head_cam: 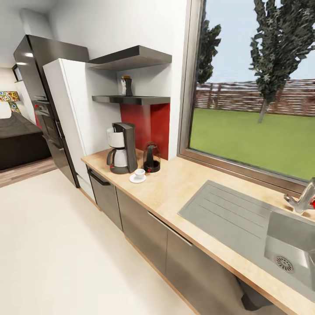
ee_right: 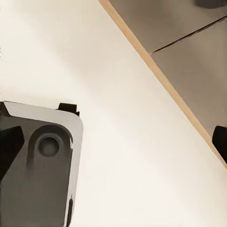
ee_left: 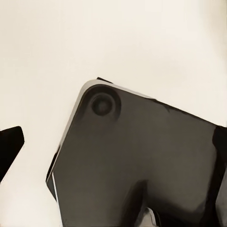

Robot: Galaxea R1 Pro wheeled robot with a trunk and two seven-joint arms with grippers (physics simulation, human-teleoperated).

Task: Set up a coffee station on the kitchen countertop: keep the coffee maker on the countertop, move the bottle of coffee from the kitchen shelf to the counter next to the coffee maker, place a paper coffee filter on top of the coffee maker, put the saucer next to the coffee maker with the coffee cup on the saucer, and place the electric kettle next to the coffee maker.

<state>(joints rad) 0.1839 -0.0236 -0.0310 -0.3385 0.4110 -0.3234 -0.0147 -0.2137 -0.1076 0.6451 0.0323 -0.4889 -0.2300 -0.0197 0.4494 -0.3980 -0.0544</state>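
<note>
Coffee maker [head_cam: 121, 147], electric kettle [head_cam: 151, 157] and coffee cup [head_cam: 139, 173] on its saucer [head_cam: 137, 178] already cluster at the far end of the countertop [head_cam: 183, 192], near its corner beside the white cabinet [head_cam: 70, 118]. The cup and saucer sit just in front of the gap between maker and kettle, close to the counter's front edge. The bottle of coffee [head_cam: 126, 85] stands on the lower kitchen shelf [head_cam: 131, 99], above the group.

Neither wrist view lets me tell whether either pincer is spread or pressed together; each shows pale floor [ee_right: 118, 142] and a dark part of the robot's base, with a dark tip at the frame edge. The right wrist view also catches cabinet fronts [ee_right: 189, 52].

Likely risks: reaching up for the bottle means passing an arm over the crowded group, so an elbow or wrist could clip the kettle or nudge the saucer off the front edge. The bottle stands close to the shelf's back wall, so a shallow grasp might tip it. I cannot make out a paper filter anywhere.
</note>
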